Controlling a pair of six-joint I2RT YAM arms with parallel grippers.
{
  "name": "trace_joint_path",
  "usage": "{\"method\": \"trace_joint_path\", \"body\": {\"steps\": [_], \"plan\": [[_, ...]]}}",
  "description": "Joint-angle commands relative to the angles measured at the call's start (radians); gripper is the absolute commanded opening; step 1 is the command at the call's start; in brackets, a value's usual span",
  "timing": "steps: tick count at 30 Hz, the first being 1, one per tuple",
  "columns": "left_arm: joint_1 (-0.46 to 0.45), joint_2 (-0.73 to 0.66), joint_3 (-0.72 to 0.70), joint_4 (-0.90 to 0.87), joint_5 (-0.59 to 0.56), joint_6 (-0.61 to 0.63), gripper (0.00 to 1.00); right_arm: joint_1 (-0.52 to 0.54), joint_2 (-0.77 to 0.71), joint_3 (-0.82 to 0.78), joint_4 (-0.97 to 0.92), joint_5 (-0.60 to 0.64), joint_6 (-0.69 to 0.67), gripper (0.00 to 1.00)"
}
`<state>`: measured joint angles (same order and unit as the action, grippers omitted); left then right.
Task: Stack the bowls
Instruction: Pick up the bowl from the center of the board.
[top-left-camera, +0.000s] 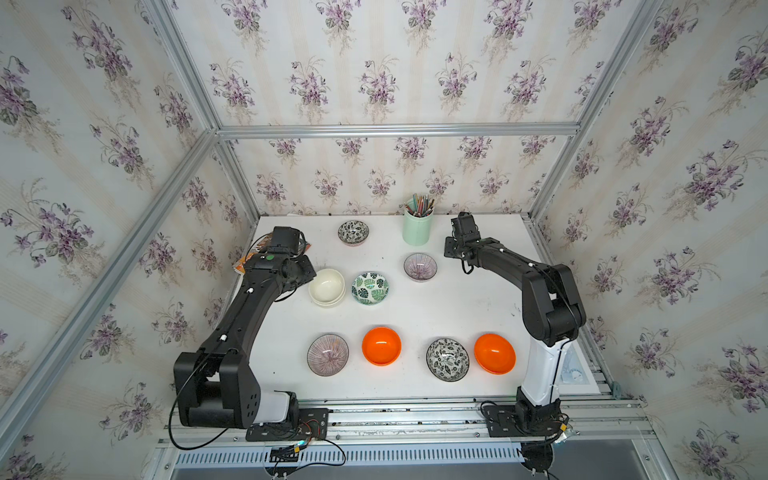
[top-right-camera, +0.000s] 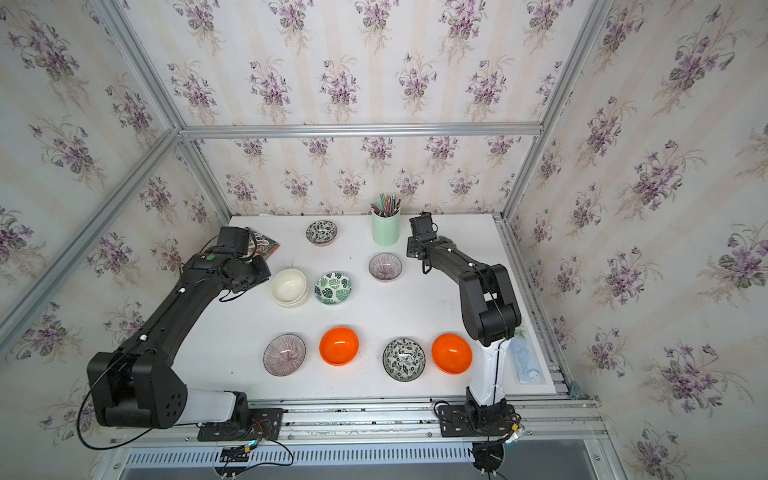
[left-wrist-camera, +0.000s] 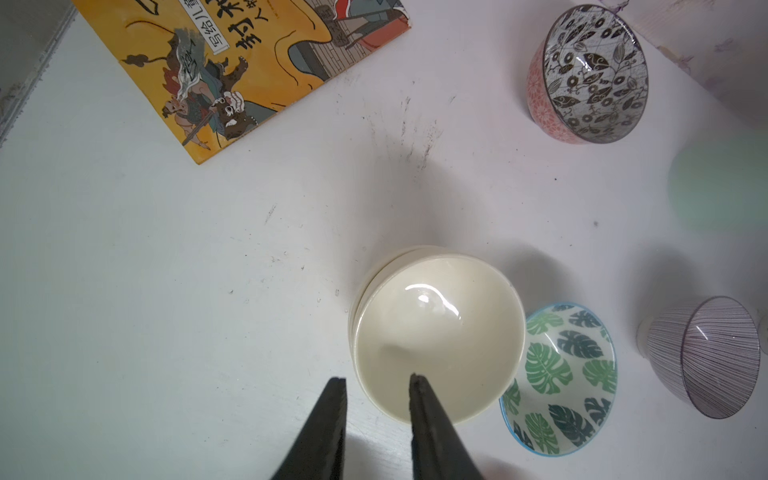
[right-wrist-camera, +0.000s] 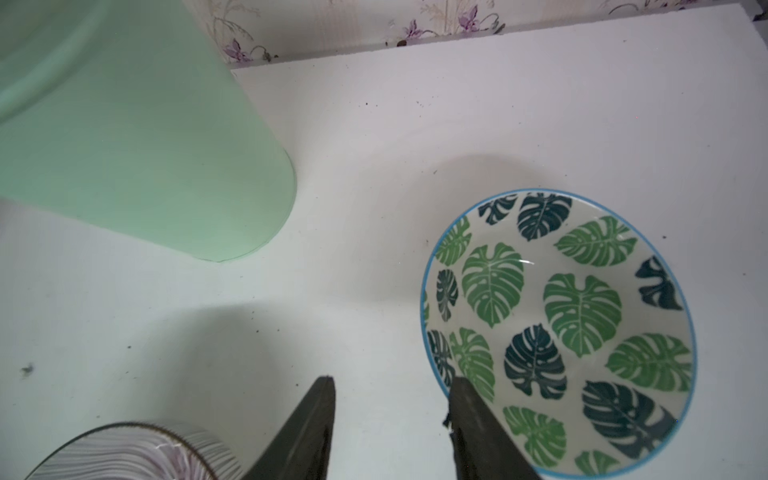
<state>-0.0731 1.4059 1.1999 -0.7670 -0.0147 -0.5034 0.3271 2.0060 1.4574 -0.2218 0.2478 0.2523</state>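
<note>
The pencil cup stood near the back leaf bowl; a swing could topple it. The right gripper, jaws apart astride that rim, risked a tilted pinch. The left gripper, narrowly parted over 2 nested cream bowls, could unseat 1.

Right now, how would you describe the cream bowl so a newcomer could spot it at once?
On the white table, find the picture book at the left edge, near the left gripper. At its tips stands the cream bowl, beside a leaf-print bowl. It alone is pale and unpatterned, nested in a twin.
</note>
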Motion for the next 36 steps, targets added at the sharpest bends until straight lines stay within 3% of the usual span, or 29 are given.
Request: {"method": "trace_joint_path", "body": {"steps": [1,8,16,26,32,36], "plan": [[-0.001,0.001,0.008,0.005,-0.004,0.003,0.31,-0.006,0.048,0.057,-0.077,0.086,-0.051,0.50],[-0.001,0.002,0.016,-0.002,-0.022,0.010,0.31,-0.049,0.092,0.074,-0.089,0.043,-0.048,0.49],[-0.001,0.030,0.017,0.005,-0.009,0.003,0.31,-0.049,0.128,0.085,-0.093,0.047,-0.068,0.37],[-0.001,0.028,0.015,0.006,-0.012,0.003,0.31,-0.046,0.093,0.076,-0.094,0.068,-0.077,0.01],[-0.001,0.035,0.022,0.010,-0.001,0.002,0.31,-0.002,-0.016,0.067,-0.121,0.095,-0.103,0.00],[-0.001,0.034,0.031,0.005,-0.002,0.000,0.30,0.123,-0.096,0.075,-0.151,0.158,-0.153,0.00]]}}
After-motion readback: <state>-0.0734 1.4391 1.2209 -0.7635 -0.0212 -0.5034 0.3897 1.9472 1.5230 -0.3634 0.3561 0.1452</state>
